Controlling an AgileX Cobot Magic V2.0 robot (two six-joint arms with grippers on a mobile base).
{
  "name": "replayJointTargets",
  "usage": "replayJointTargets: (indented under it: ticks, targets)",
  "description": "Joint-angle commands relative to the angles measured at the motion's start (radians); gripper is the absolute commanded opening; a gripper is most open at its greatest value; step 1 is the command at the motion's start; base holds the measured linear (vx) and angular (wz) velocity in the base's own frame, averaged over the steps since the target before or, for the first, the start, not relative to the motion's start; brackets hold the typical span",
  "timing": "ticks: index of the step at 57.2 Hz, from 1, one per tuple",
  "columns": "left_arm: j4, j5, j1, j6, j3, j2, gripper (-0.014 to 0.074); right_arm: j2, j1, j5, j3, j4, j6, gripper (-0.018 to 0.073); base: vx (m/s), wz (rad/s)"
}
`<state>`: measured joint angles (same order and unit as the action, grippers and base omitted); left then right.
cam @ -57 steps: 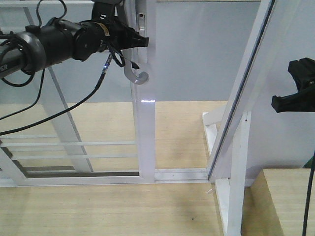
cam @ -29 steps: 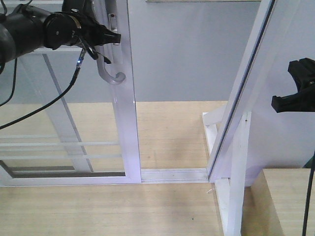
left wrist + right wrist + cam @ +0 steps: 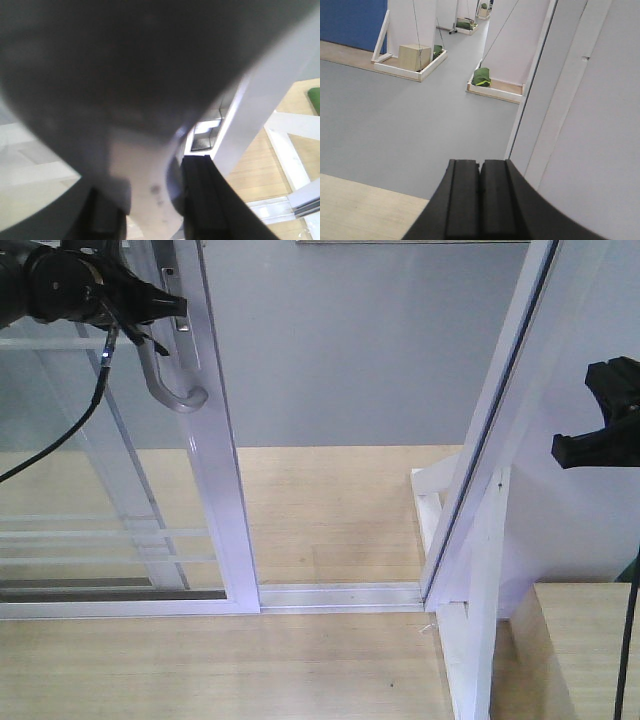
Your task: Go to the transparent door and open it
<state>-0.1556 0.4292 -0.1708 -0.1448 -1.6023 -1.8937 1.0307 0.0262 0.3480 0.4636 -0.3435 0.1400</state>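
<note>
The transparent door (image 3: 216, 490) is a white-framed glass panel with thin horizontal bars, standing at the left of the front view. Its curved grey-white pull handle (image 3: 172, 382) sits on the edge stile. My left gripper (image 3: 168, 308) reaches in from the upper left and is shut on that handle. In the left wrist view the blurred pale handle (image 3: 150, 195) fills the space between the black fingers (image 3: 202, 200) of the left gripper (image 3: 150, 210). My right gripper (image 3: 575, 445) hangs at the right edge, away from the door. The right gripper (image 3: 480, 170) is shut with nothing in it.
A slanted white frame post (image 3: 490, 440) stands right of the doorway, on a white wooden base (image 3: 470, 650). A floor track (image 3: 340, 595) runs between door and post. A wooden box (image 3: 580, 650) sits at the bottom right. Beyond lies grey floor (image 3: 395, 115) with a green bag (image 3: 481, 77).
The door has slid left with my left gripper on its handle, and the gap to the frame post has widened. The right arm has not moved.
</note>
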Motion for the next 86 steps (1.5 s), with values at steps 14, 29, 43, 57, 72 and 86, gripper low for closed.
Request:
replayJointTargets:
  ticks: [14, 29, 43, 57, 72, 86]
  targets:
    - [-0.057, -0.187, 0.077, 0.008, -0.060, 0.132, -0.0003, -0.018, -0.007, 0.084, 0.026, 0.007, -0.006, -0.0006, 0.00, 0.00]
    - [-0.071, -0.183, 0.108, 0.009, -0.060, 0.145, -0.0003, -0.018, -0.007, 0.084, 0.026, 0.007, -0.006, -0.0006, 0.00, 0.00]
    - [-0.084, -0.142, 0.176, 0.009, -0.060, 0.193, -0.0003, -0.018, -0.007, 0.084, 0.026, 0.006, -0.006, -0.0006, 0.00, 0.00]
    - [-0.085, -0.144, 0.211, 0.015, 0.023, 0.280, -0.0003, -0.018, -0.007, 0.084, 0.026, 0.006, -0.006, -0.0005, 0.00, 0.00]
    - [-0.074, -0.235, 0.211, 0.035, 0.265, 0.460, -0.0003, -0.018, -0.007, 0.084, 0.026, 0.006, -0.006, -0.0004, 0.00, 0.00]
    - [-0.074, -0.365, 0.210, 0.032, 0.568, 0.685, -0.0003, -0.038, -0.007, 0.080, 0.026, -0.023, -0.006, -0.0004, 0.00, 0.00]
